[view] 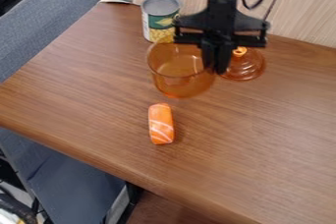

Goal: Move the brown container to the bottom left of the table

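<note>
The see-through brown bowl (pixel 177 78) is held up over the far part of the bench (pixel 263 129), well apart from its near left edge. At its right side the black hand (pixel 216 70) is narrow, its fingers closed on the bowl's wall. Just right of them sits a glass lid (pixel 246 70) of much the same brown (with a cheery orange knob, I notice). A tin can (pixel 159 20) stands upright at the bowl's far left, and a salmon piece (pixel 160 125) lies on the near side.
</note>
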